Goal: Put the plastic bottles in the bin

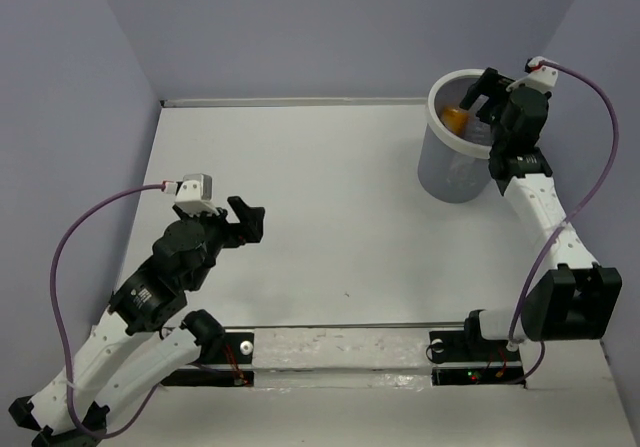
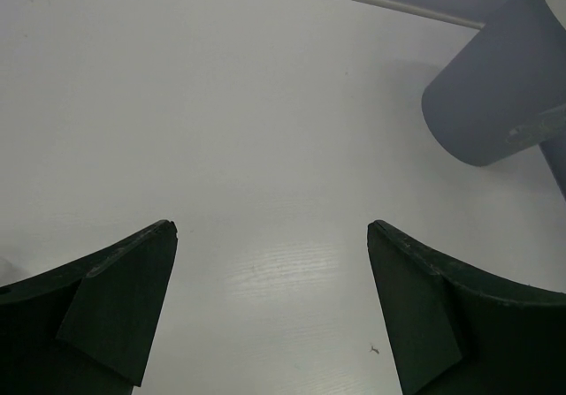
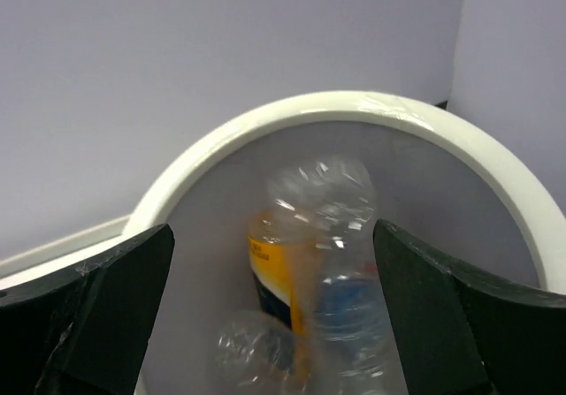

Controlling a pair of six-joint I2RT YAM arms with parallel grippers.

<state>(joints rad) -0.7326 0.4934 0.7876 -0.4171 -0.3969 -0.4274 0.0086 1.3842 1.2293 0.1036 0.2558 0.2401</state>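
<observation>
- Top view: the bin (image 1: 437, 157) stands in the far right corner of the table (image 1: 330, 187). The right fingers (image 1: 487, 79) hang spread over the bin's white rim, with an orange bottle (image 1: 455, 119) showing inside the bin beneath them. The left fingers (image 1: 248, 217) are well apart from the bin, high over the left side of the table, and hold nothing. No bottle shows outside the bin.
- Left wrist view: the left fingers (image 2: 124, 298) are wide apart with only bare table between them. The bin's grey wall (image 2: 495, 94) sits far off to the upper right.
- Right wrist view: the right fingers (image 3: 106, 298) are spread on either side of the bin's mouth and pinch nothing. Inside the bin lie a clear bottle (image 3: 323, 192), the orange one (image 3: 270, 276), a blue-labelled bottle (image 3: 345, 311) and another clear one (image 3: 248, 351). I cannot tell whether a fifth lies under them.
- Handling, as a judgement: these bottles look empty, so they are light, thin-walled, easily crushed, slick and prone to roll. A gentle pinch across the mid-body, or at the stiffer shoulder below the cap, should hold best.
</observation>
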